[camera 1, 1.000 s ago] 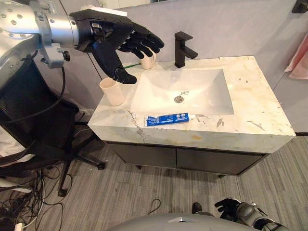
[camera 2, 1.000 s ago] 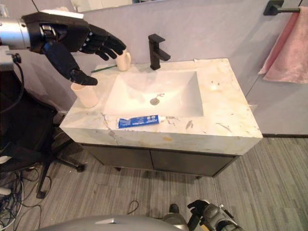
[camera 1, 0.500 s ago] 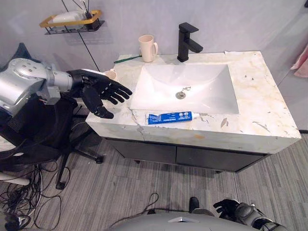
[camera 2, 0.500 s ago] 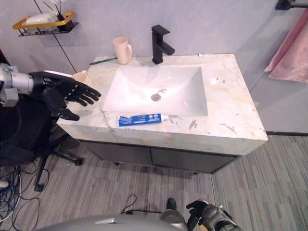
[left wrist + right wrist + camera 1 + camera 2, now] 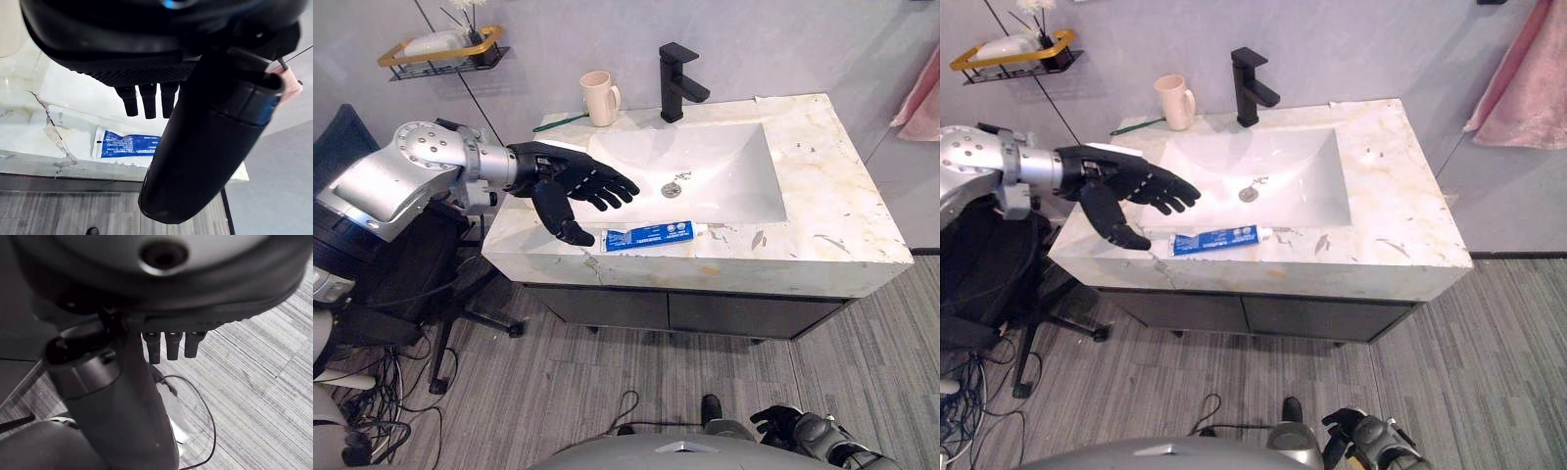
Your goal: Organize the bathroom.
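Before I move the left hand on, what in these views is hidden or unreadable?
- Plain cup: only partly in sight now, in the left wrist view's top left corner; the left hand and forearm cover the counter's left edge in both eye views.
- Toothbrush: partly behind the mug.
- Toothpaste tube: its cap end is behind the thumb in the left wrist view.
- Pink towel: cut off by the frame edge.

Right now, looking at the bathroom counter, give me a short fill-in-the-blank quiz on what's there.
1. The blue toothpaste tube lies flat on the counter in front of the ____.
2. The left hand hovers over the counter with its fingers ____.
3. The cream mug stands upright beside the black ____.
4. The green toothbrush lies on the counter next to the ____.

Missing words: sink; open; faucet; mug
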Controlling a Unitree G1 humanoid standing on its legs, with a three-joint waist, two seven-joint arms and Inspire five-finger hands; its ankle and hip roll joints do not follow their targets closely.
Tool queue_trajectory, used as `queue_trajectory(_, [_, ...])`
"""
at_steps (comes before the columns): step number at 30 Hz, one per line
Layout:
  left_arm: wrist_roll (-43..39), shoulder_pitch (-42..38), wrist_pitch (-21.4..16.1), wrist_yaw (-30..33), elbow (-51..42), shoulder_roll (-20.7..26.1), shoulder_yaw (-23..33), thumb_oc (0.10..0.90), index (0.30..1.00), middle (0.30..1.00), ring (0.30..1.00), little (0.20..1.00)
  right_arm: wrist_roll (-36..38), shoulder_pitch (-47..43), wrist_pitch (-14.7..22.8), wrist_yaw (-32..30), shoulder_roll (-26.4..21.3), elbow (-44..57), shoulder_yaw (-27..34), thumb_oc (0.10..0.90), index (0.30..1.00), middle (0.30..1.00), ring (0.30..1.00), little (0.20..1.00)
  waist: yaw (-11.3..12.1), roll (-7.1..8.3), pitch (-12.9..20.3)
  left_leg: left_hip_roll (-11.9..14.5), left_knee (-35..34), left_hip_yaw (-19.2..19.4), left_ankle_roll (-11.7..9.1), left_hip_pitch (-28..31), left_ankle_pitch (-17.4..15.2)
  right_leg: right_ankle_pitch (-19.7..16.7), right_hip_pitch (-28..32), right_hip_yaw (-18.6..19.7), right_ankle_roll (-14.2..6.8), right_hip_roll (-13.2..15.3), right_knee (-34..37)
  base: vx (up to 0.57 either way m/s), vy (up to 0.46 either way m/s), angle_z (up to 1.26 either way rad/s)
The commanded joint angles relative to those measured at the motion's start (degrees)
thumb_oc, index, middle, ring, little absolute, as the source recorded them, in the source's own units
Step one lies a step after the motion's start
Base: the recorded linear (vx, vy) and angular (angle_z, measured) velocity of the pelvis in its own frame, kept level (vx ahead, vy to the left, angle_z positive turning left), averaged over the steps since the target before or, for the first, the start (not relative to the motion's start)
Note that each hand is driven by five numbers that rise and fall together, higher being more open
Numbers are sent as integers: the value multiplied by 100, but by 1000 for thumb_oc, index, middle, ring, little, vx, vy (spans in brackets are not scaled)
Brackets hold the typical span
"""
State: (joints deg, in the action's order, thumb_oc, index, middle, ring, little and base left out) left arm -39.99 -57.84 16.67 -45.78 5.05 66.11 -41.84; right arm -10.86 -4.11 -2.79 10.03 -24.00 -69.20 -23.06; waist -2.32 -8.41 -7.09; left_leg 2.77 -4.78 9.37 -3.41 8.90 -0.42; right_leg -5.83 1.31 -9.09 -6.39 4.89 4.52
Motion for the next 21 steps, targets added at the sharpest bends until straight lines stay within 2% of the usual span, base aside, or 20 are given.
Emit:
queue_trajectory(1, [-92,-341,-166,468,579,273,944,800,900,900,900,900,8,-188,174,-59,-64,-119,-120,800,900,900,900,900,33,261,225,67,852,405,-91,-430,-353,403,107,8,-391,363,-143,0,0,0])
queue_trajectory(5, [2,-300,-188,895,533,187,1049,800,900,900,900,900,145,-193,299,-163,-87,-31,-124,800,900,900,900,900,27,267,162,69,886,387,-108,-496,-334,405,84,-3,-369,366,-154,0,0,0])
queue_trajectory(12, [-26,-214,-335,1155,514,150,1345,800,900,900,900,900,254,-69,538,-420,-127,181,-80,800,900,900,900,900,2,275,103,110,920,381,-134,-590,-308,429,2,-11,-349,357,-206,-5,-24,1])
queue_trajectory(19, [-39,-278,-487,1698,340,99,1618,800,900,900,900,900,415,-168,783,-667,-295,396,-41,800,900,900,900,900,-79,262,-265,174,1086,355,-188,-921,-180,460,-311,62,-278,344,-360,-110,-32,0])
queue_trajectory(21, [-117,-274,-414,1811,218,77,1682,800,900,900,900,900,483,-244,814,-707,-375,413,-19,800,900,900,900,900,-93,234,-375,206,1152,323,-222,-1029,-71,465,-404,82,-239,322,-394,-112,-34,-1])
